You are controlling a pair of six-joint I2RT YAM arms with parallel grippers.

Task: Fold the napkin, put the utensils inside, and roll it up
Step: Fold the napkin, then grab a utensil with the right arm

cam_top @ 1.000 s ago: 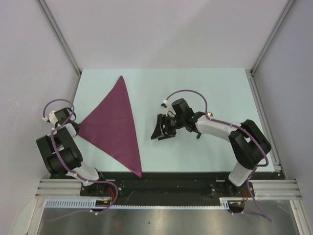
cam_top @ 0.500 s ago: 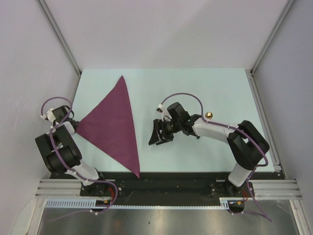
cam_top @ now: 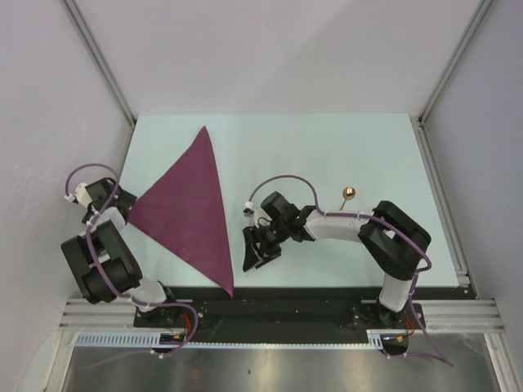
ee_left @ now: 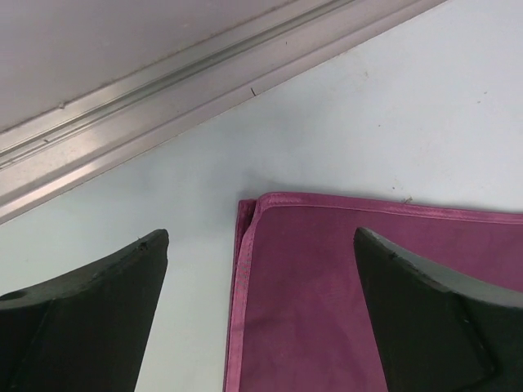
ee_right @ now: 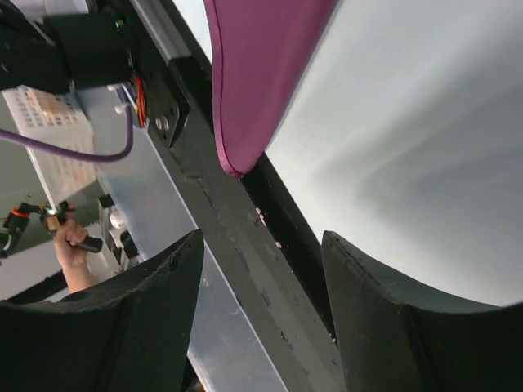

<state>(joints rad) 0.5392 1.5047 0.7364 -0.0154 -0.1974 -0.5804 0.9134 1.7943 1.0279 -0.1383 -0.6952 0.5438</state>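
Left pincer (ee_left: 257, 241) has released the napkin (cam_top: 192, 208); right pincer (cam_top: 255, 255) neared it.

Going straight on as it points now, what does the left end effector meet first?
The left end effector, open, points at a corner of the napkin; it would likely meet that cloth first, though depth is unclear.

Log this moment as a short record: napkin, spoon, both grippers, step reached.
napkin: folded into a triangle, flat on the left of the table
spoon: on the table, right of the napkin, apart from it
left gripper: open, astride the napkin's left corner, not gripping
right gripper: open, empty, near the napkin's near corner
step: fold done; spoon not yet placed; not rolled
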